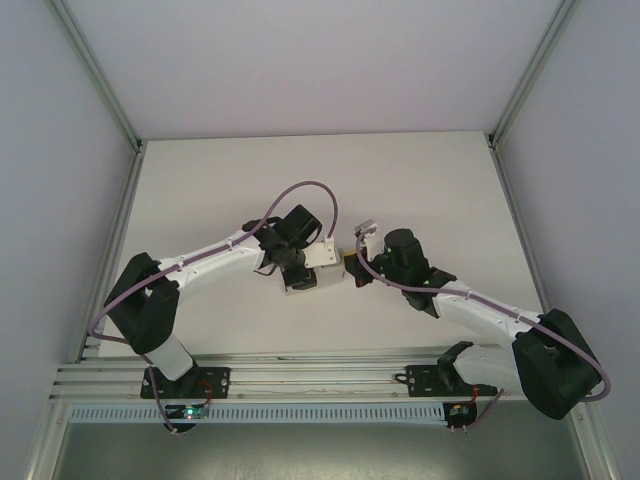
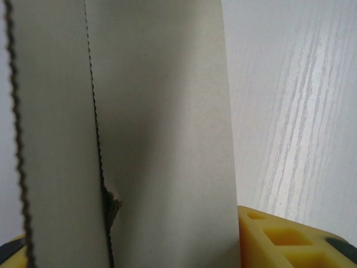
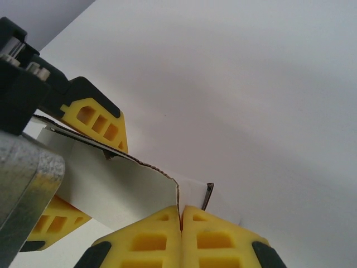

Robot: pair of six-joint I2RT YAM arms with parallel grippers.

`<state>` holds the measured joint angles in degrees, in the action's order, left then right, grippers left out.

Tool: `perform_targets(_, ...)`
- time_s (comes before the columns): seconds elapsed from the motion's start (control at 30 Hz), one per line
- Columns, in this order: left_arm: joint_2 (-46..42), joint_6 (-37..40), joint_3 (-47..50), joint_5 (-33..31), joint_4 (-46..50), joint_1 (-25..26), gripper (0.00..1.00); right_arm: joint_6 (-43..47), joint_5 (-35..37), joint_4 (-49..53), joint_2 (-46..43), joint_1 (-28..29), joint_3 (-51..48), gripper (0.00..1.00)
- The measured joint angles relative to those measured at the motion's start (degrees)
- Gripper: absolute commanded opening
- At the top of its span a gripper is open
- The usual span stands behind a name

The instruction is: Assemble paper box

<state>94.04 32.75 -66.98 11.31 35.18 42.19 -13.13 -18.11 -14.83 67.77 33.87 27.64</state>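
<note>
overhead, you have the paper box (image 1: 318,275) mid-way over the table (image 1: 420,190), between the left gripper (image 1: 303,268) and right gripper (image 1: 352,267). at the left wrist, its card wall (image 2: 156,139) sits between your yellow fingers (image 2: 279,243). at the right wrist, the right fingers (image 3: 150,240) are closed on a flap, while the left fingers (image 3: 95,120) clamp the box's sides.

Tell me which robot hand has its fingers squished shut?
The right gripper, pinching a flap of the paper box. The left gripper has fingers apart around it.
</note>
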Motion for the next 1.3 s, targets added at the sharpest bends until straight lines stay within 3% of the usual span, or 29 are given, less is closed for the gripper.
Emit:
perform_targets(0.57, 0.5, 0.0, 0.4, 0.0, -3.7, -0.3, 0.54, 0.7, 12.9, -3.4, -4.9, 6.1, -5.3, 0.0)
perform_targets(0.7, 0.6, -0.6, 0.3, 0.0, -4.7, -1.1, 0.7, 0.0, 17.3, -6.3, -2.3, 8.1, -5.0, 0.0)
perform_targets(0.8, 0.6, -1.2, 0.3, 0.1, -4.8, -1.4, 0.96, -0.1, 19.5, -6.0, -1.8, 9.2, -4.6, 0.0)
perform_targets(0.83, 0.5, -1.3, 0.2, 0.3, -4.8, -1.4, 1.0, -0.2, 20.2, -5.5, -1.8, 9.5, -4.3, 0.0)
perform_targets(1.17, -3.9, -6.1, -0.8, 0.4, -4.4, -1.4, 1.0, -2.5, 24.2, -0.1, -1.4, 11.5, -1.4, 0.0)
perform_targets(1.3, -8.8, -11.5, -1.1, -3.9, -4.3, -1.3, 1.0, -4.2, 27.0, 3.0, -0.9, 12.9, 0.4, 0.0)
